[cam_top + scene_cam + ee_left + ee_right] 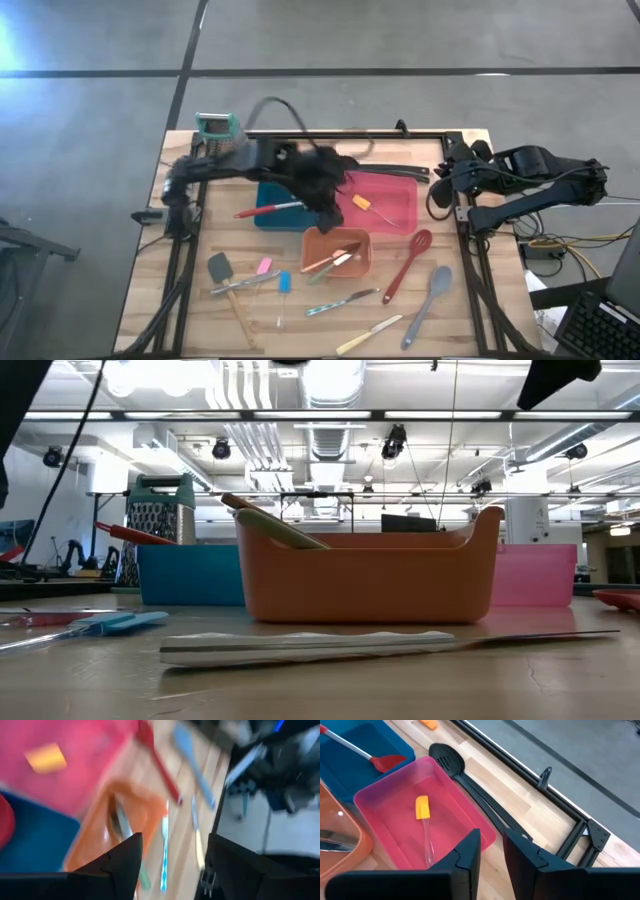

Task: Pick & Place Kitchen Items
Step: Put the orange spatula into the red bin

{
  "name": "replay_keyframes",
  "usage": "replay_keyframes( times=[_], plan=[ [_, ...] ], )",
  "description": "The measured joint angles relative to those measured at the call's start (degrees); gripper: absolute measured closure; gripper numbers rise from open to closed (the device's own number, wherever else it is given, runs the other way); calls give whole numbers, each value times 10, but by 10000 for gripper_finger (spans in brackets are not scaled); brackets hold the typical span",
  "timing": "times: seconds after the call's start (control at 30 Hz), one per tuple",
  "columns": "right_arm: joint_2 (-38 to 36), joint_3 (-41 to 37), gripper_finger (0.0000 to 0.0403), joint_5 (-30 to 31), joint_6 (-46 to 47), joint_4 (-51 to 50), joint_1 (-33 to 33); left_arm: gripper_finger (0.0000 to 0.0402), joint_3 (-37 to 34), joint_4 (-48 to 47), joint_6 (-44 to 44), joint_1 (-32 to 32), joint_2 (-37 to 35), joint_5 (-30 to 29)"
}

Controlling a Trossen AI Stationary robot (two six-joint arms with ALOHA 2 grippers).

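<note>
Wooden tabletop (150, 300): left gripper (330, 212), open and empty, hangs above orange tray (312, 262) apparently holding two utensils (335, 261); it should rise straight. Right gripper (440, 180), nearly closed, waits.

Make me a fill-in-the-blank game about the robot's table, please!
1. The small spatula with the yellow head lies in the ______ tray.
2. The left gripper hangs over the trays with its fingers ______.
3. The big red spoon lies on the table next to the ______ spoon.
4. The metal grater has a ______ top.

Missing words: pink; open; grey; teal
</note>
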Motion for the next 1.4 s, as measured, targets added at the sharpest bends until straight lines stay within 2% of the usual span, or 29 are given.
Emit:
replay_keyframes(
  times=[0.13,0.3,0.43,0.6,0.7,0.83,0.93,1.07,1.33,1.4],
  plan=[
    [0,-11,318,-3,3,1,0,171,42,13,28,-12,-45,-102],
    [0,-16,314,-9,5,3,0,170,16,64,85,-54,-129,-256],
    [0,-7,319,-28,8,5,0,170,-15,84,133,-120,-175,-405],
    [-4,-1,333,-104,6,6,0,170,-71,96,184,-220,-198,-565],
    [-6,1,339,-136,5,8,0,170,-114,95,180,-271,-200,-654],
    [-11,1,347,-151,4,26,1,170,-169,96,120,-326,-206,-755],
    [-18,1,354,-152,-1,55,11,170,-211,97,67,-359,-225,-799],
    [-30,1,363,-152,-13,110,26,171,-274,97,8,-382,-269,-824],
    [-42,1,383,-152,-15,196,80,171,-417,97,-90,-387,-379,-831],
    [-40,1,391,-150,-16,213,103,171,-453,99,-117,-387,-404,-853]
  ],
)
